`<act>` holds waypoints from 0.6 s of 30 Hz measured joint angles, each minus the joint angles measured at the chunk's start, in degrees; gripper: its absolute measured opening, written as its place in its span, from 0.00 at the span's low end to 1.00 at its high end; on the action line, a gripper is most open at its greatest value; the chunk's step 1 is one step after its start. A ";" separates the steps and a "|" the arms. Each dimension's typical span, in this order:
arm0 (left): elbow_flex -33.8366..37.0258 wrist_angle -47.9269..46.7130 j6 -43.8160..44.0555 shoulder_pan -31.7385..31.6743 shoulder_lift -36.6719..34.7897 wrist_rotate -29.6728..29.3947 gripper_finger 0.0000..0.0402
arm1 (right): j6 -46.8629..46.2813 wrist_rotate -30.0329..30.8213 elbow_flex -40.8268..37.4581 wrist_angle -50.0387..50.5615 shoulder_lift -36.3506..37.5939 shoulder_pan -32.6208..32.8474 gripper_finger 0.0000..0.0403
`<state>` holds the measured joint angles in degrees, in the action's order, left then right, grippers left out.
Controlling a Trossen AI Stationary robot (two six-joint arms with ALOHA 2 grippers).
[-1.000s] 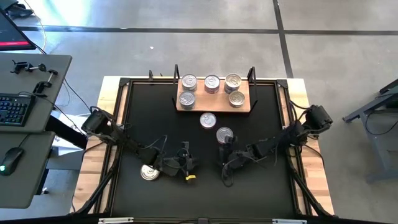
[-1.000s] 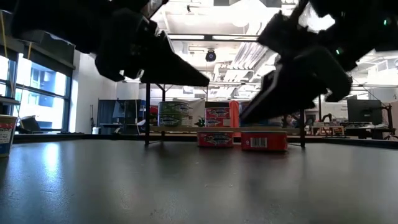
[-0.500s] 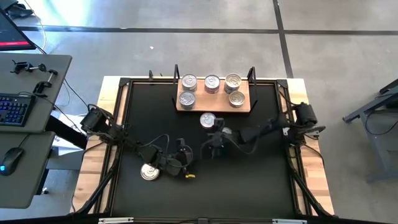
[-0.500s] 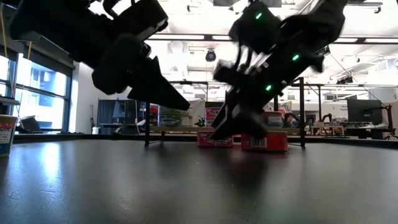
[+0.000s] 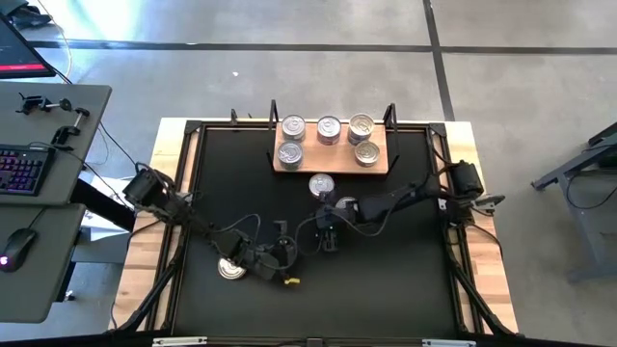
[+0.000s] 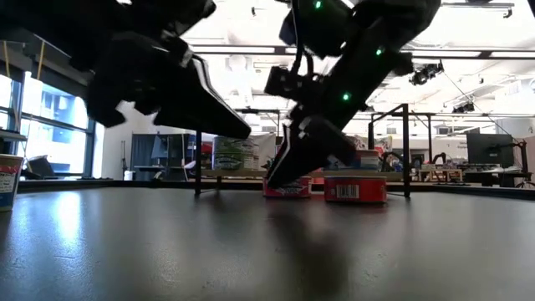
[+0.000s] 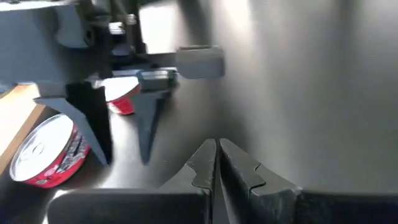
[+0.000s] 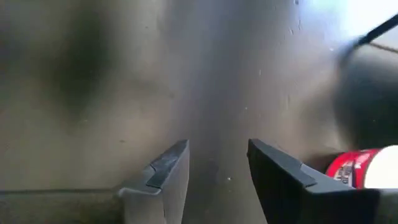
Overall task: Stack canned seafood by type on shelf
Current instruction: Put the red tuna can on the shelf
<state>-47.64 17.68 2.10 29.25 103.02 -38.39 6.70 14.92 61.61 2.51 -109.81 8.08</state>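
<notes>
Your light-brown wooden shelf (image 5: 331,159) with thin black posts sits at the middle of the black tabletop's (image 5: 405,280) far edge; five flat round shiny-lidded tins rest on it — three (image 5: 329,128) along its far edge and two (image 5: 289,153) along its near edge, one toward each end; the gap between those two is bare board. Just off the shelf's near edge a silver-lidded tin (image 5: 321,185) lies on the tabletop, and a second tin (image 5: 344,204) beside it is mostly hidden under your right arm.

Your right gripper (image 5: 326,234) hangs low near the middle of the tabletop, its jaws partly apart with nothing between them; in the right wrist view a red-sided tin (image 8: 360,168) shows just beside one finger (image 8: 283,180), not between the two.

Your left gripper (image 5: 287,253) sits toward the tabletop's near left part, jaws pressed together and empty; another silver-lidded tin (image 5: 229,268) lies just beside that arm, and a small yellow piece is attached to the gripper on its near-edge side.
</notes>
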 joint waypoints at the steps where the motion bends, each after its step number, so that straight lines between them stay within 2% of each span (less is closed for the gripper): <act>1: -0.07 -0.06 -0.30 0.42 0.00 0.00 0.02 | 0.04 2.48 0.33 1.29 0.27 0.60 0.38; 5: -0.08 -0.30 -0.30 1.46 0.00 -0.88 0.02 | -0.06 15.96 0.89 4.20 0.90 1.16 0.36; 8: -0.08 -0.82 -0.36 1.62 0.00 -2.09 0.02 | -3.88 18.53 0.86 6.62 0.97 -1.76 0.34; 11: -0.08 -0.89 -0.28 1.62 0.00 -2.26 0.02 | -6.73 17.80 0.78 6.62 0.95 -4.83 0.29; 13: -0.08 -0.77 -0.26 1.49 0.00 -2.33 0.02 | -7.32 15.05 0.80 5.91 0.95 -6.58 0.23; 18: -0.08 -0.75 -0.26 1.49 0.00 -2.36 0.02 | -9.55 3.64 0.84 5.01 0.97 -10.60 0.08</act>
<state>-47.72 16.93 1.85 30.74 103.02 -40.75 -2.85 18.56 62.45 7.53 -108.83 -2.52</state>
